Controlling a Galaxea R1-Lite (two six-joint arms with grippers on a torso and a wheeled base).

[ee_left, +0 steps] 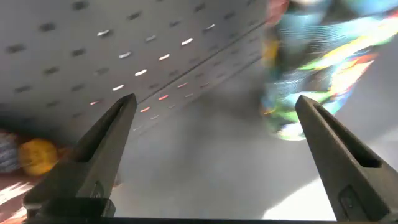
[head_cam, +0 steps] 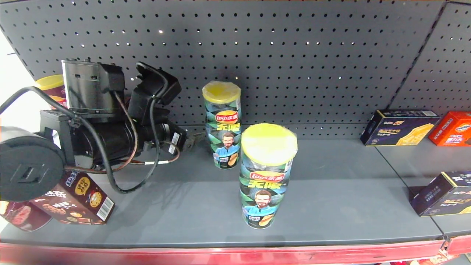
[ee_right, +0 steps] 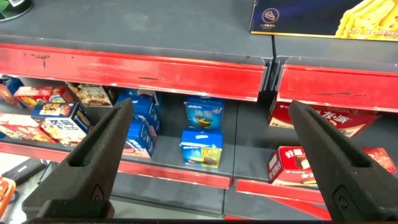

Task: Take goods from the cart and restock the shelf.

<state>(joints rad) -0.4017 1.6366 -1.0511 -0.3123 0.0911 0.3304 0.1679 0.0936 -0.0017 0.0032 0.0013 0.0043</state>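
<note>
The grey shelf (head_cam: 331,191) has a red front edge and a perforated back panel. My left end effector (ee_left: 214,102) is over the shelf's left half, near the back edge. Its fingers are spread wide with nothing between them, just beside the back chip canister (head_cam: 222,125).

That canister stands upright near the middle of the back edge. The front chip canister (head_cam: 266,176) stands upright nearer the front edge. Both have yellow lids on, so I cannot tell what is inside.

A closed brown biscuit box (head_cam: 79,198) lies by the front left corner, beside a dark red canister (head_cam: 22,217). Toward the right end are two closed dark blue boxes (head_cam: 399,127) and an orange box (head_cam: 454,129).

My right end effector (ee_right: 211,104) is open and empty, facing lower shelves (ee_right: 155,62) that hold blue packs (ee_right: 202,146) and red boxes (ee_right: 292,165).
</note>
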